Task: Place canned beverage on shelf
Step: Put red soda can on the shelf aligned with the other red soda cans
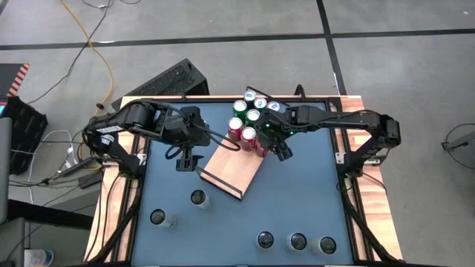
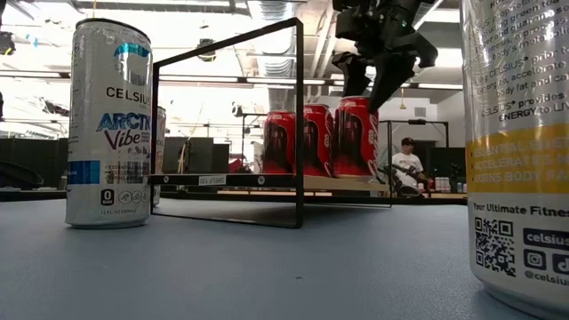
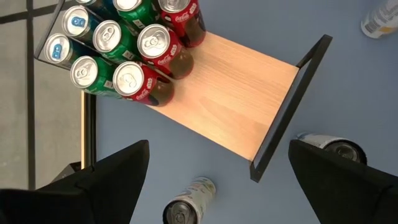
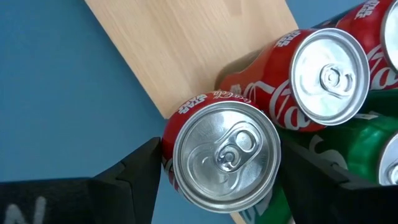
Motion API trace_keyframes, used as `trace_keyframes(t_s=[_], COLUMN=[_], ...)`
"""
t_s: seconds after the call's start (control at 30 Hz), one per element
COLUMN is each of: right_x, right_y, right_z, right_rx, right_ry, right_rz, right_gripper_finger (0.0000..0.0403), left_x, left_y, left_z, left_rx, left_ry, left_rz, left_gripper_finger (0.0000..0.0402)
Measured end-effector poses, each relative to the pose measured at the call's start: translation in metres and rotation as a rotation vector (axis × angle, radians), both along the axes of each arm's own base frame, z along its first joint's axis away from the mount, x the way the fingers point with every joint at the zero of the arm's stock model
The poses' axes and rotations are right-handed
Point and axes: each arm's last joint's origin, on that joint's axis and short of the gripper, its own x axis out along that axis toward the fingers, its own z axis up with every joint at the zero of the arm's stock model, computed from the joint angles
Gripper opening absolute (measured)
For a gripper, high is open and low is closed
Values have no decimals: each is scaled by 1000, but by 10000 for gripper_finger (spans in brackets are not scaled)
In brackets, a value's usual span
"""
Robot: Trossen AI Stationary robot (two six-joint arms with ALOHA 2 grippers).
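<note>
**Red can sits at the shelf's edge, right gripper around it**

You are looking down at a blue table (image 1: 304, 200) with a wooden rim. The shelf (image 1: 231, 169) lies in the middle of it, turned at a slant. It is a flat light-wood board with a dark lip at the near end and a thin black wire rail (you see the rail best in the low view).

Cans fill the far end of the shelf: red ones, green ones (image 1: 239, 107) and blue ones (image 3: 60, 48), all upright and packed close. The near half of the board is bare.

Your right gripper (image 1: 278, 148) hangs over the right edge of the shelf. Its fingers stand apart, one on each side of a red can (image 4: 219, 152). In the right wrist view you cannot tell if the fingers touch the can. The can stands upright on the board's edge, just beside another red can (image 4: 298, 81).

Your left gripper (image 1: 184, 157) waits above the table, just left of the shelf, with its fingers spread wide and nothing in them.

Five loose cans stand on the table near you. One is a white Celsius can (image 2: 109, 124).
</note>
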Motion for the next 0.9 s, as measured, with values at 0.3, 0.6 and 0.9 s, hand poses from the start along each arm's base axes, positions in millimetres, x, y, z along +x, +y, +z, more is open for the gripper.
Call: trace_keyframes(t_s=[0.3, 0.6, 0.9], right_x=[1, 2, 1], right_y=[0, 0, -5], right_z=[1, 1, 1], right_rx=[-2, -2, -1], right_ry=[-16, -23, -25], right_rz=[1, 1, -14], right_gripper_finger=[274, 275, 275], left_x=[0, 0, 0], left_y=[0, 0, 0], left_z=[0, 0, 0], left_rx=[0, 2, 9], left_ry=[0, 1, 4], left_rz=[0, -3, -14], left_gripper_finger=[371, 371, 371])
